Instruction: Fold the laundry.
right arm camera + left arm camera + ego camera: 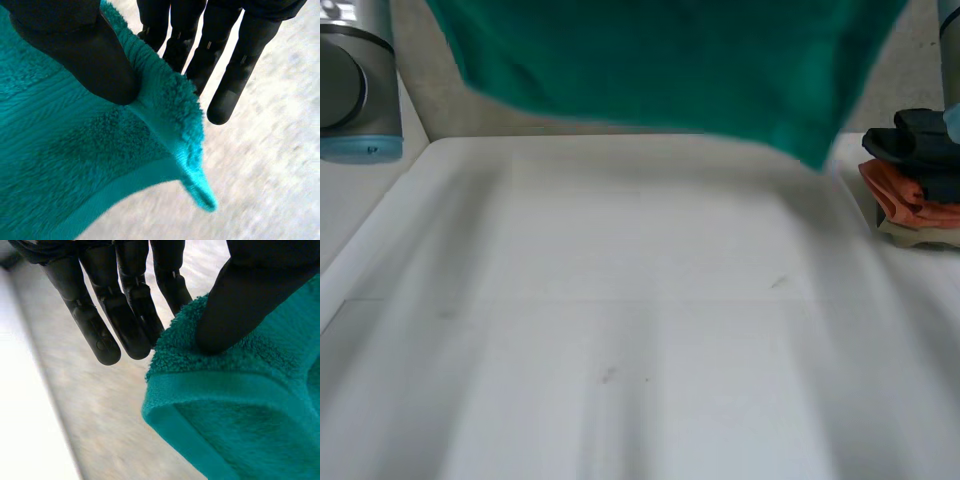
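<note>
The green towel (670,60) is hanging in the air over the far part of the white surface (620,350); the left hand (250,300) is pinching one top corner between thumb and fingers; the right hand (75,55) is pinching the other corner the same way; to do this well, both hands should be holding level and pulling the top edge tight; the towel's long side seems to be running from hand to hand, its loose edge pointing down; a pile of folded clothes (915,190) is sitting at the right.
</note>
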Available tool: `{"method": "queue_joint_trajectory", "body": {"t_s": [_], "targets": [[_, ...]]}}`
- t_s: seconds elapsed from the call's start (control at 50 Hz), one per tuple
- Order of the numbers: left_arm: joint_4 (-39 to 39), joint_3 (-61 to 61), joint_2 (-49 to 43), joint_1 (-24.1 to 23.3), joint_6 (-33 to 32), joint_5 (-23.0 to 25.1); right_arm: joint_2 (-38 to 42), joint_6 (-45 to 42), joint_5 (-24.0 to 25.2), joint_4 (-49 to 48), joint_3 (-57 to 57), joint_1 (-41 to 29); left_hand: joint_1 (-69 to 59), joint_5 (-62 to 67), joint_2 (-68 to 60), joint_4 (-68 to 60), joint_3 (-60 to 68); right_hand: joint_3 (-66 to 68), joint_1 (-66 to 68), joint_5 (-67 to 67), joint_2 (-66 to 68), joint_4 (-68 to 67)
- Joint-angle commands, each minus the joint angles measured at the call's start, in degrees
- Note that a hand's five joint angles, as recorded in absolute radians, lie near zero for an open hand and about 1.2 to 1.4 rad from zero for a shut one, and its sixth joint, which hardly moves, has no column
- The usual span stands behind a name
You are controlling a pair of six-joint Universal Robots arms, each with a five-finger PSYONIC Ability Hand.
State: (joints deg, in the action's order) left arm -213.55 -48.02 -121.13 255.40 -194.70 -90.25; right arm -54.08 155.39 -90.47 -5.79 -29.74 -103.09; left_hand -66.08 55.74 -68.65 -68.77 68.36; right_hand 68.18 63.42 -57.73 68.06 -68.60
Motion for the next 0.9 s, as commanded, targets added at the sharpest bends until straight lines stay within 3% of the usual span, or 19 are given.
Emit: {"method": "queue_joint_trajectory", "body": {"t_s": [0.02, 0.16, 0.3, 0.36, 0.46, 0.56, 0.58, 0.6, 0.62, 0.68, 0.7, 0.76, 0.9], "targets": [[6.1, -3.47, -0.07, 1.07, 1.61, -1.78, -4.63, 1.49, 0.82, -1.68, -10.68, -0.45, -13.92, 14.26, -11.35, -11.23, 11.64, 11.82, 16.58, -12.27, 11.94, -11.4], [11.13, -16.02, -0.42, 1.42, 0.99, 3.75, -3.67, 1.05, 2.22, 7.36, -20.86, -0.62, -13.92, 14.26, -11.35, -11.23, 11.64, 11.82, 16.58, -12.27, 11.94, -11.4], [14.38, -28.61, -0.51, 1.24, 0.64, 4.99, 3.09, -3.33, 5.66, 14.48, -30.54, -1.41, -13.92, 14.26, -11.35, -11.23, 11.64, 11.82, 16.58, -12.27, 11.94, -11.4], [17.63, -34.23, -0.07, 1.07, -1.98, 4.91, 4.59, -5.27, 5.13, 16.42, -33.88, -1.41, -13.92, 14.26, -11.35, -11.23, 11.64, 11.82, 16.58, -12.27, 11.94, -11.4], [22.03, -41.35, 2.22, 1.16, -12.68, 4.99, 4.16, -5.89, 5.22, 17.4, -38.63, -0.62, -13.92, 14.26, -11.35, -11.23, 11.64, 11.82, 16.58, -12.27, 11.94, -11.4], [22.04, -42.86, 1.95, 1.51, -19.39, 4.73, 3.81, -5.1, 5.39, 15.99, -41.71, -0.45, -13.92, 14.26, -11.35, -11.23, 11.64, 11.82, 16.58, -12.27, 11.94, -11.4], [21.95, -42.68, 1.87, 1.51, -19.83, 4.73, 3.81, -5.1, 5.31, 15.47, -42.06, -0.45, -8.78, 9.12, -6.21, -6.09, 6.5, 11.82, 16.58, -12.27, 11.94, -11.4], [21.95, -42.33, 1.69, 1.51, -20.19, 4.73, 3.81, -5.01, 5.31, 14.24, -42.68, -0.53, 1.93, -1.59, 4.5, 4.62, -4.21, 2.72, 7.48, -3.17, 2.84, -2.3], [21.86, -41.64, 1.52, 1.51, -20.28, 4.56, 3.72, -5.01, 5.22, 13.54, -43.2, -0.53, 23.18, -22.84, 25.76, 25.88, -25.47, -11.86, -7.09, 11.41, -11.74, 12.28], [20.29, -40.93, 1.25, 1.16, -20.19, 4.38, 2.32, -5.01, 5.13, 11.52, -45.57, -0.45, 35.98, -35.65, 38.56, 38.68, -38.27, -43.85, -39.08, 43.39, -43.72, 44.26], [20.02, -41.01, 1.25, 1.16, -20.19, 4.46, 1.62, -4.93, 5.04, 10.98, -46.28, -0.45, 36.68, -36.34, 39.26, 39.37, -38.97, -47.8, -43.03, 47.35, -47.67, 48.21], [18.09, -42.15, 2.91, 1.07, -20.19, 4.29, -1.54, -4.84, 4.52, 9.05, -49.09, -0.45, 38.37, -38.03, 40.94, 41.06, -40.65, -53.21, -48.44, 52.76, -53.09, 53.63], [17.47, -50.67, 13.46, 1.42, -20.19, 4.82, -8.83, -5.01, 4.51, 8.78, -55.68, -0.36, 34.84, -34.51, 37.42, 37.54, -37.13, -51.04, -46.28, 50.59, -50.92, 51.46]]}}
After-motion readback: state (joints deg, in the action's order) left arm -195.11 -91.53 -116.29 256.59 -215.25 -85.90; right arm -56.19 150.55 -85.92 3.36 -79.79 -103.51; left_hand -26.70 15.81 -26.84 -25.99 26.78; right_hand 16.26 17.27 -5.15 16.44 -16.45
